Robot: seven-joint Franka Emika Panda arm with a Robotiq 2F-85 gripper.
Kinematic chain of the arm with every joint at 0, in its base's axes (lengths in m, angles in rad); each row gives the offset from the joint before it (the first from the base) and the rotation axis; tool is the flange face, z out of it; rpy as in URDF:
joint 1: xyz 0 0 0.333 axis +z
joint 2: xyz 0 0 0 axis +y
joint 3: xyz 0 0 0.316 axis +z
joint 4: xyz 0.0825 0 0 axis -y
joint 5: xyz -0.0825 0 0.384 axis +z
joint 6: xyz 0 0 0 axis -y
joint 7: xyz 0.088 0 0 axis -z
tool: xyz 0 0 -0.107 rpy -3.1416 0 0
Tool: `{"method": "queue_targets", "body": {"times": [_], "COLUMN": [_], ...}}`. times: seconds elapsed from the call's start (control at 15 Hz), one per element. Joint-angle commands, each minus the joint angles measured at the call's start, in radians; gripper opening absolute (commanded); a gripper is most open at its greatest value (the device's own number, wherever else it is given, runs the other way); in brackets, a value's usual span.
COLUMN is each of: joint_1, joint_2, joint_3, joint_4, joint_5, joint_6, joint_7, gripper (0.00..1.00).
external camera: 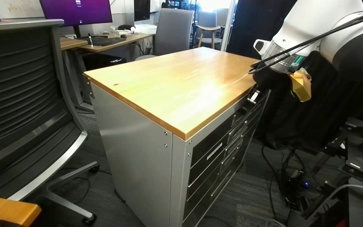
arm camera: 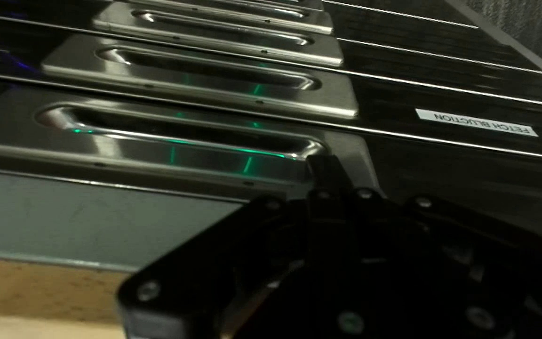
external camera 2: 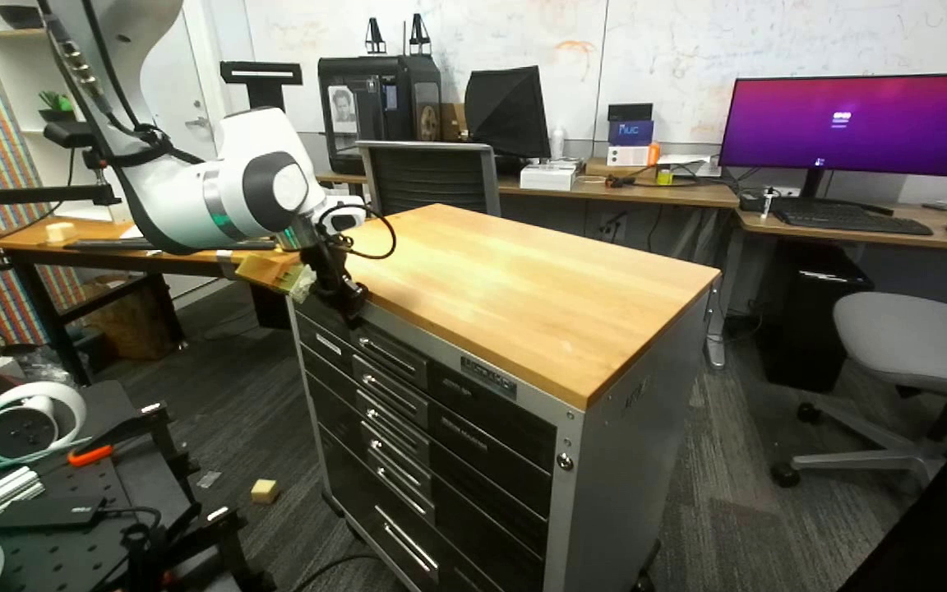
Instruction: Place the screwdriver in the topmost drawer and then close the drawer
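Jutting from the wrist view's lower right, the gripper (arm camera: 325, 165), jaws together, could scrape the topmost drawer (arm camera: 195, 160) by overpressing.

The top drawer (arm camera: 459, 188) has a dark, smooth, glossy front; its handle (arm camera: 205, 162) looks like brushed metal, catching green glints along the polished lip. The cabinet (external camera: 134, 148) appears to be grey metal with a soft satin sheen. Its worktop (external camera: 156, 85) is smooth wood (shiny enough to hold a white glare), the grain showing through. The gripper (arm camera: 323, 165) is mostly matt black, dotted with shiny metal pins (arm camera: 148, 290). The robot arm (external camera 2: 177, 201) has a smooth white shell, plastic by its look. A white label (arm camera: 476, 123) resembles paper. The floor (external camera: 250, 195) is dull, rough-looking carpet.
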Motion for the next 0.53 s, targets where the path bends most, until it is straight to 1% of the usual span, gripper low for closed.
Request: {"method": "queue_targets", "body": {"times": [0.0,0.07,0.13,0.2,0.27,0.4,0.47], "joint_1": [0.104,0.109,0.116,0.106,0.103,0.097,0.116], "joint_2": [0.096,0.089,0.072,0.051,0.006,-0.095,-0.133], "joint_3": [-0.093,-0.096,-0.101,-0.091,-0.092,-0.097,-0.119], "joint_4": [0.071,0.059,0.049,0.035,0.017,-0.024,-0.027], "joint_5": [-0.021,-0.011,-0.007,-0.002,-0.004,-0.015,-0.023], "joint_6": [0.058,0.064,0.045,0.031,0.003,-0.072,-0.101], "joint_7": [0.051,0.051,0.048,0.037,0.027,0.005,0.014], "gripper": [0.0,0.0,0.01,0.26,0.27,0.4,0.46]}}
